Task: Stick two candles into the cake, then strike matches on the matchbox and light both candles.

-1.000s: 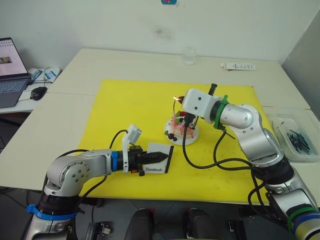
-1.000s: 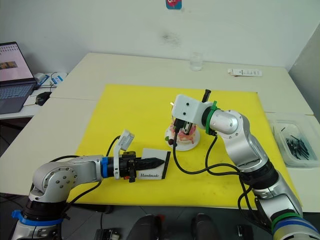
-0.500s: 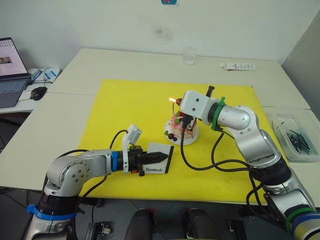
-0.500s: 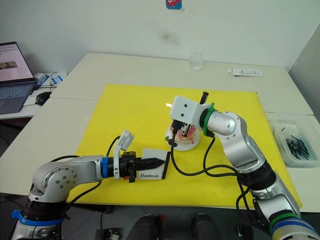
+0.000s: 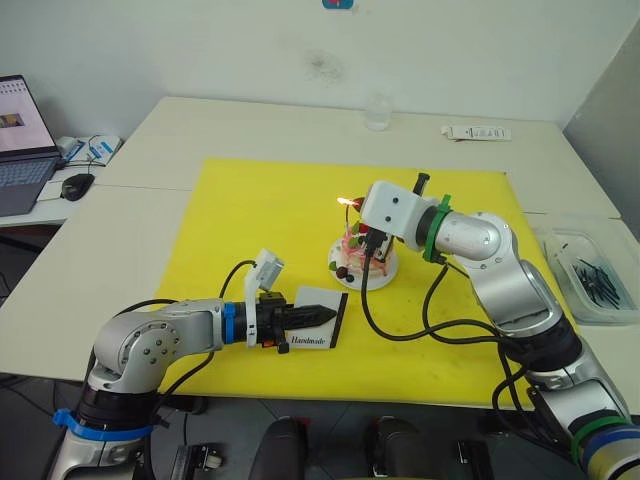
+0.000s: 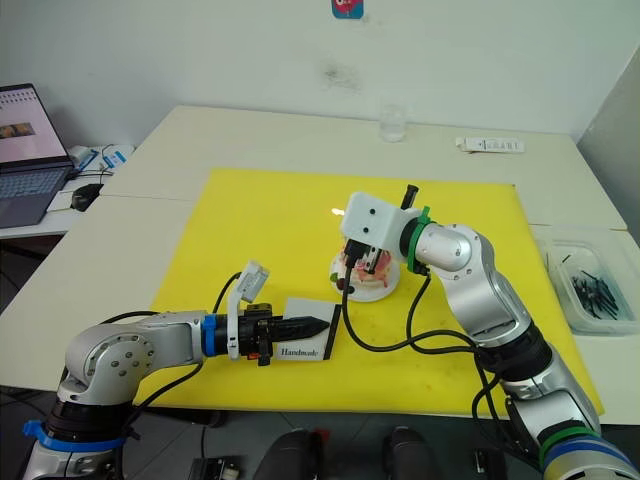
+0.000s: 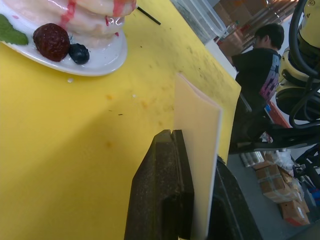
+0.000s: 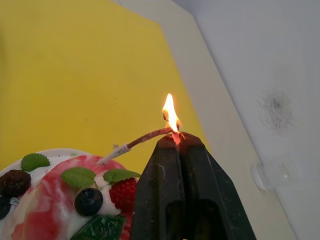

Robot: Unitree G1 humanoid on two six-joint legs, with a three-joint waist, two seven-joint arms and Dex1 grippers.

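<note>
The right gripper (image 8: 176, 141), closed on a burning match (image 8: 172, 131) above the cake (image 5: 361, 257), may scorch its fingertips, while the left gripper (image 7: 192, 200) clamps the matchbox (image 5: 316, 320).

Yellow mat (image 5: 260, 215) on cream table (image 5: 150, 130). Cake (image 8: 65, 200): pink with red streaks, red strawberry, green leaves, dark berries; white plate (image 7: 107, 55). Pale candle (image 8: 135, 144), reddish toward tip; orange-yellow flame (image 8: 170, 112). White box (image 6: 308, 341), black "Handmade" print. Black fingers on left gripper (image 6: 322, 324) and right gripper (image 8: 177, 137). Silver arms; blue band on left, green on right.
</note>
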